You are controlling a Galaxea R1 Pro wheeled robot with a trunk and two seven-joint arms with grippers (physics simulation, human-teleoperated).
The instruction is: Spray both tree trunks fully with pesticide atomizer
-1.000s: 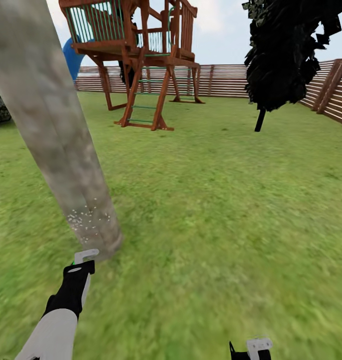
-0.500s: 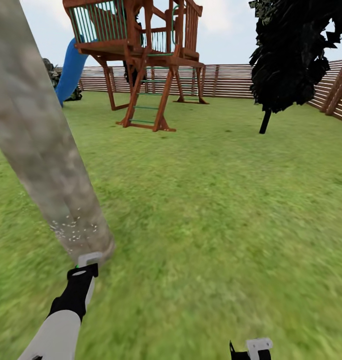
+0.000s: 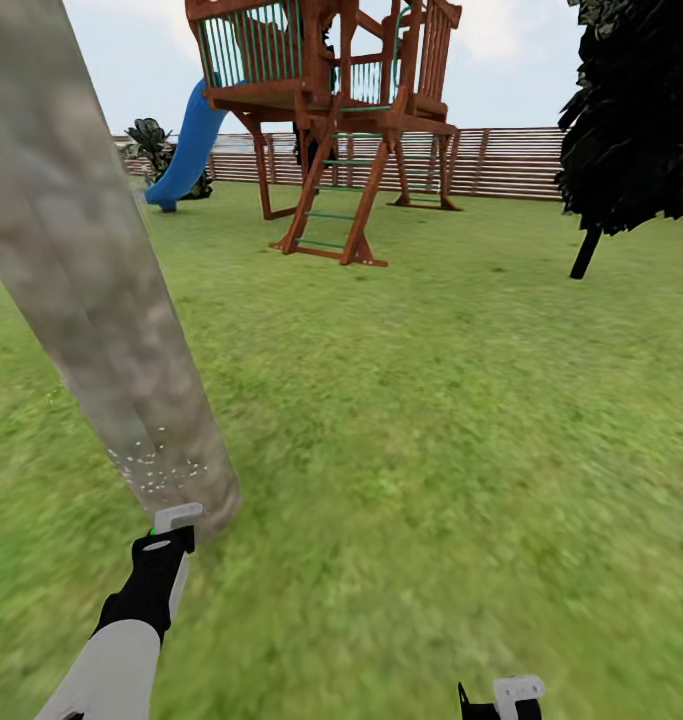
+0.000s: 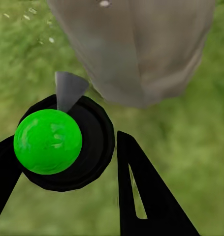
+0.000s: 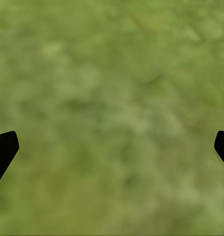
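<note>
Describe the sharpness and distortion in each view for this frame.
Head view: wide-angle lean on the trunk, near grass smeared, playset fairly crisp. Left wrist view: atomizer sharp, trunk base soft. Right wrist view: grass wholly blurred between dark fingertips.

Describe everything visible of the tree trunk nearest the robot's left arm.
The tree trunk is a thick, pale grey-beige column with mottled, blurry bark, far wider than the left gripper. In the head view it leans across the picture's left side, its top cut off by the frame, its base meeting the grass just ahead of that gripper. A scatter of small white specks sits low on its bark. The left wrist view shows its rounded base close beyond the atomizer with its green cap.
</note>
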